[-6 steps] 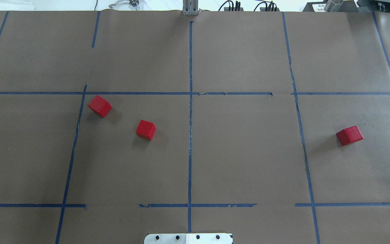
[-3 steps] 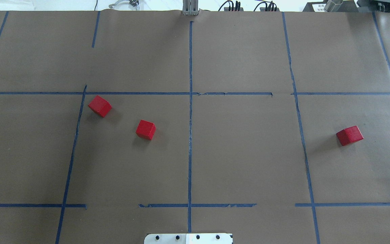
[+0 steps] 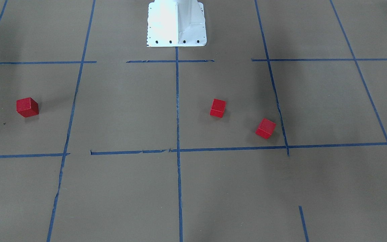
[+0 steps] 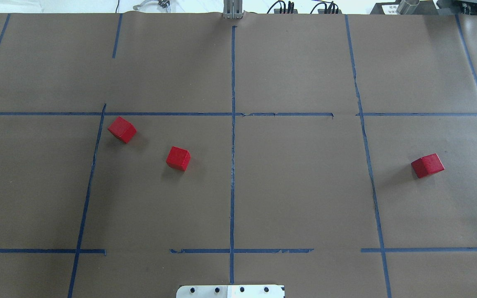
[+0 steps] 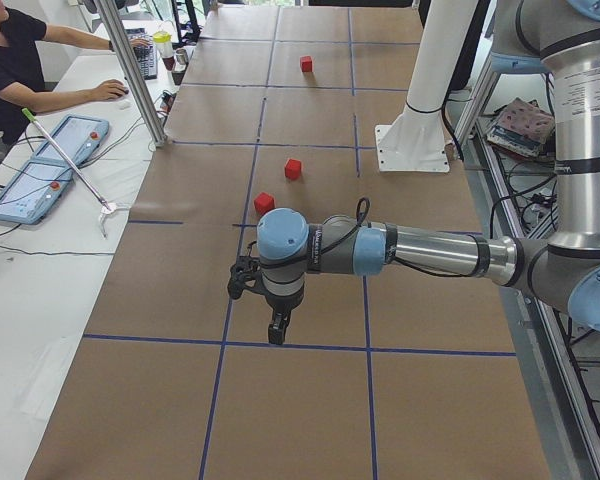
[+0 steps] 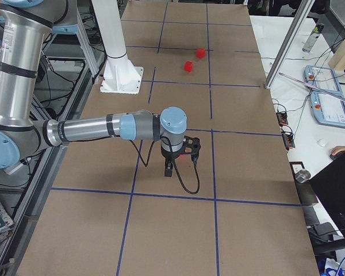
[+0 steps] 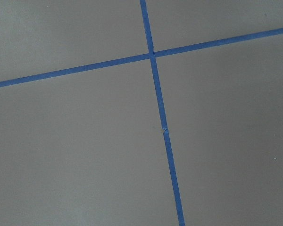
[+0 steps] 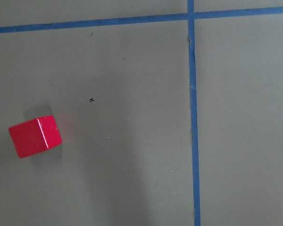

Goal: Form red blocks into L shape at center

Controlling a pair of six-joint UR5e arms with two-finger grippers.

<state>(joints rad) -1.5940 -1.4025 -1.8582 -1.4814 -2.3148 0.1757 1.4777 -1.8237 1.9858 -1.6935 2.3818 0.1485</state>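
We see three matte red blocks (image 4: 178, 158) on the brown paper surface (image 4: 304, 186). Only side views show the left tool (image 5: 277, 328) and right tool (image 6: 168, 170); both are empty, but we cannot tell whether they are open or closed.

The corner block (image 4: 122, 129), a small matte red cube, rests flat in the center (image 4: 296, 182), near the far left corner of its left half, just beside the tape border and askew to the grid. The inner block (image 4: 178, 158), identical, lies nearby toward the dividing blue line. The outer block (image 4: 427, 165) sits outside, in the right-hand cell, well apart
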